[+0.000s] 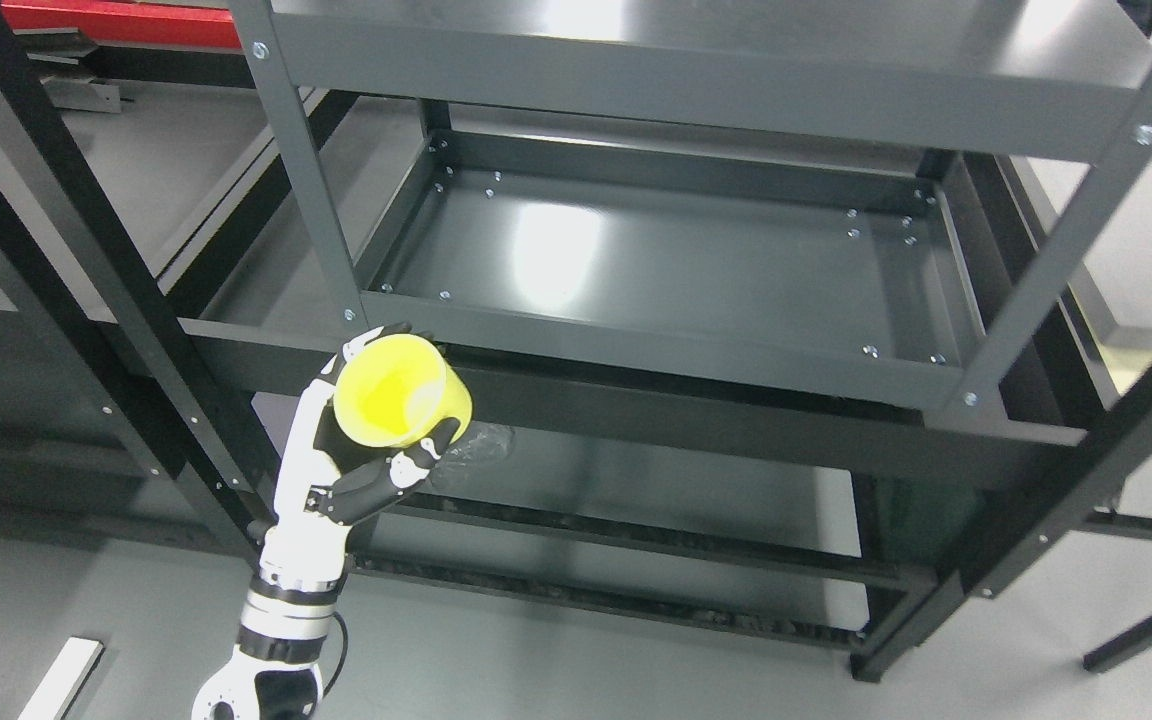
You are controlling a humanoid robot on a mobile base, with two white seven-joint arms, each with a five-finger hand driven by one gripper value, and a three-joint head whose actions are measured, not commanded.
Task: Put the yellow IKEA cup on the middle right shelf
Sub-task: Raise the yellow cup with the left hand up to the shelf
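My left hand (pixel 376 420) comes up from the bottom left and is shut on a yellow cup (pixel 398 392), thumb on one side and fingers curled round the other. The cup's open mouth faces up toward the camera. It hangs just in front of and slightly below the front rail of the grey metal shelf (pixel 656 345), near that shelf's front left corner post (pixel 306 180). The shelf's flat tray (pixel 676 265) lies behind the cup and holds nothing. My right arm does not show.
A higher shelf board (pixel 716 70) spans the top of the view. A lower shelf (pixel 636 500) sits beneath the cup. Black frame posts (pixel 86 260) stand at the left and diagonal posts (pixel 1066 240) at the right. A white strip (pixel 61 680) lies on the floor.
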